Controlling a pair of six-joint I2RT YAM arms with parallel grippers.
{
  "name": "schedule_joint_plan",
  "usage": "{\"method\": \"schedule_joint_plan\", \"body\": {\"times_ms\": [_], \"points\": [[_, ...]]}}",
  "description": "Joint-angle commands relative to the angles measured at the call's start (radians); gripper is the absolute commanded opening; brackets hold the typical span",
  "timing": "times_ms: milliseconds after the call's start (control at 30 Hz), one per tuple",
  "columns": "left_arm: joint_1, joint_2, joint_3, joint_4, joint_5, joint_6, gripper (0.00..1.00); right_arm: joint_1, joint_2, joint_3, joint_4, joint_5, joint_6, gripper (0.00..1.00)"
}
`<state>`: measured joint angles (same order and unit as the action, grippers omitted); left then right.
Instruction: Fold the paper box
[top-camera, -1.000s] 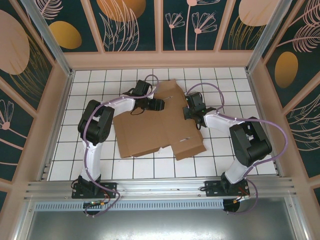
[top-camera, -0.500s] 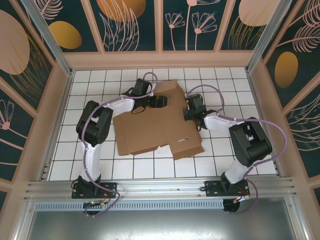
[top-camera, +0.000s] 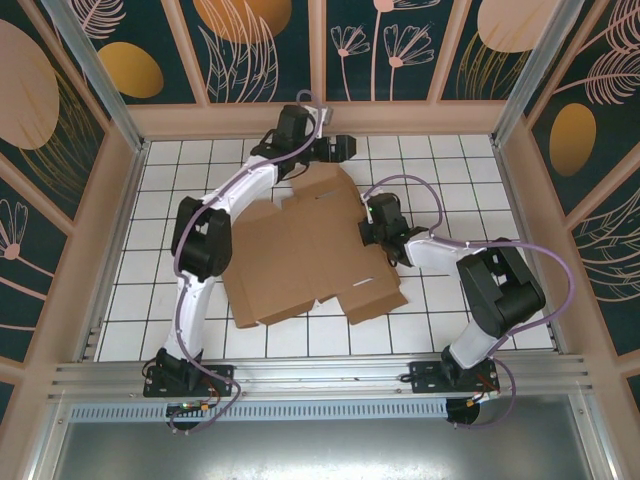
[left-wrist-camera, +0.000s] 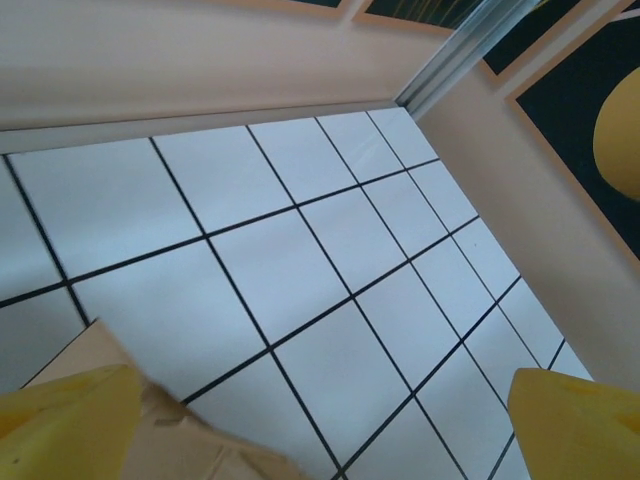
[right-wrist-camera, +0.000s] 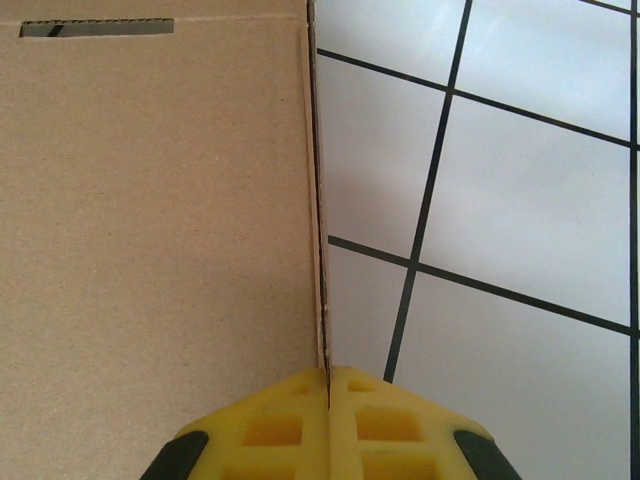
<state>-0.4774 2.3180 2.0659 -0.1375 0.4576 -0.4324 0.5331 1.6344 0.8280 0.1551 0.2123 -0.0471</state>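
The flat brown corrugated cardboard paper box (top-camera: 310, 250) lies mid-table on the white gridded table (top-camera: 200, 170). The left gripper (top-camera: 345, 147) is raised beyond the box's far edge, fingers spread wide and empty. The right gripper (right-wrist-camera: 328, 385) has its fingers pressed together at the box's right edge, possibly touching it.
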Motion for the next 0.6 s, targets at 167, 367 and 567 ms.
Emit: {"method": "schedule_joint_plan", "body": {"times_ms": [167,367,567], "points": [[-0.004,0.207,0.243,-0.145,0.136,0.012,0.83,0.008,-0.016,-0.006,0.044,0.021,-0.014,0.00],[-0.015,0.210,0.197,-0.145,0.171,0.017,0.80,0.008,-0.020,-0.004,0.040,0.023,-0.002,0.00],[-0.031,0.145,0.104,-0.138,0.178,0.040,0.76,0.008,0.007,0.023,0.021,0.036,0.012,0.00]]}}
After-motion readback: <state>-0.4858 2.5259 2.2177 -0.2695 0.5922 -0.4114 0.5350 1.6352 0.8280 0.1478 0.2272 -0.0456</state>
